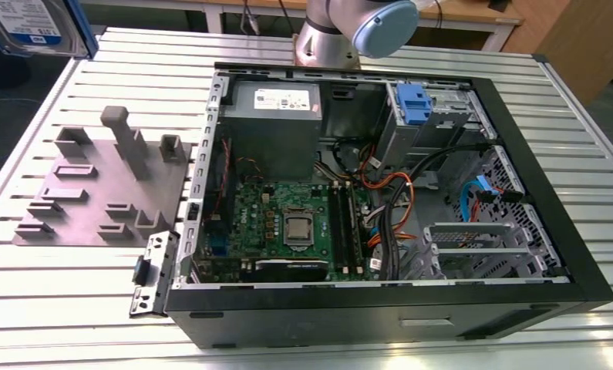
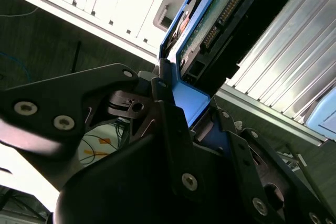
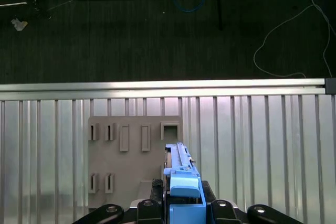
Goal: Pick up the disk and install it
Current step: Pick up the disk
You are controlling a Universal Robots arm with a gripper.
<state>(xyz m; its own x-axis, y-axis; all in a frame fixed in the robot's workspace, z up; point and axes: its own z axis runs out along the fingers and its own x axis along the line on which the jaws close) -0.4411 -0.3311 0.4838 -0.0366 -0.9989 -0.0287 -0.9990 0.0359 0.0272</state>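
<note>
Item: disk, silver-grey drive with a white-and-blue label in a blue carrier.
Disk, place: upper left corner of the exterior view, held clear of the desk and well apart from the case.
Disk, first wrist view: seen edge-on at lower centre, hanging over the near edge of the holder.
Disk, second wrist view: circuit-board side and connector pins run to the upper right of the frame.
Gripper: pinching the disk by its carrier end in both wrist views, one black finger pressed on each flat side.
Arm: base joints at top centre of the exterior view, behind the case.
Holder: grey slotted block, left of the case on the desk; its slots look empty.
Case: open-sided, lying flat; power supply at upper centre, board at centre.
Bay: metal cage with slotted rails, lower right inside the case.
Step in hand: judged, pick-up done and the disk in carry; install not yet done.
Install calls for: judged, bringing the disk across to the cage, squaring its carrier to the opening, and keeping clear of the orange and black cables beside it.
</note>
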